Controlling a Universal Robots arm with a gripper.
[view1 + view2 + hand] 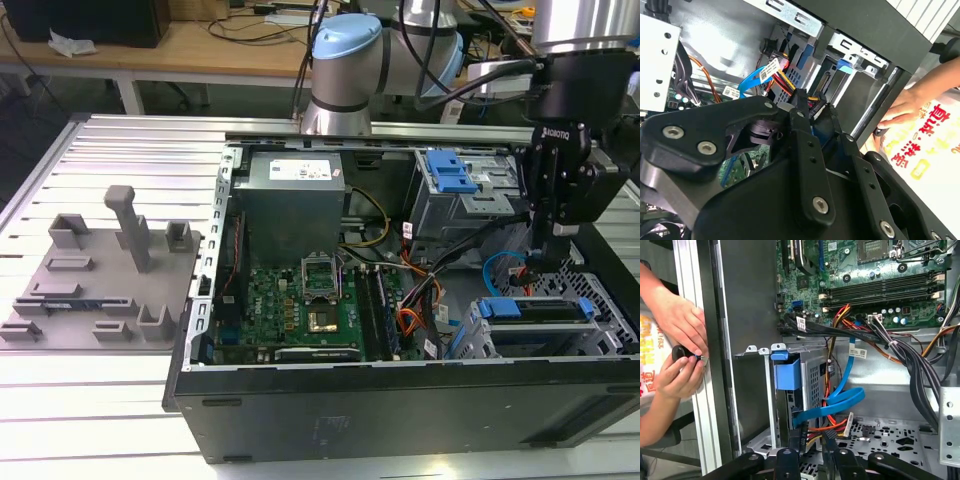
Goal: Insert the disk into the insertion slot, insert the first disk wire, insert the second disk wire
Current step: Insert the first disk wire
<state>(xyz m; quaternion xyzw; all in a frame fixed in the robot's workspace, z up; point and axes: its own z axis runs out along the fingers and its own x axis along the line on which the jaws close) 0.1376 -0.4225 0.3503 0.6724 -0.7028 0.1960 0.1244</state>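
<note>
Gripper (816, 107): hanging low inside the open computer case (400, 410), toward the exterior view's right, just above the drive cages.
Fingers (802, 130): drawing close together, pinching a black disk wire connector (815, 102) between the tips.
Disk wire connector: trailing red, yellow and orange wires, hovering just beside the low cage; touching the disk or apart from it, impossible to tell.
Disk (530, 309): lying flat in its bright blue carrier, sitting inside the insertion slot (598, 300), the low perforated cage at the front of the case on the exterior view's right.
Blue data cable (840, 402): looping across the case interior next to the cage, passing just beside the gripper.
Taller cage (470, 200): standing behind the low one, carrying a blue tab (450, 172) on top.
Motherboard (300, 300): lying in the middle of the case, with the grey power supply (295, 190) sitting behind it.
Person's hands (680, 325): resting at the case's outer edge, pinching a small black object (680, 351), well apart from the gripper.
Grey fixture tray (100, 270): sitting on the slatted aluminium table (120, 390), outside the case on the exterior view's left.
</note>
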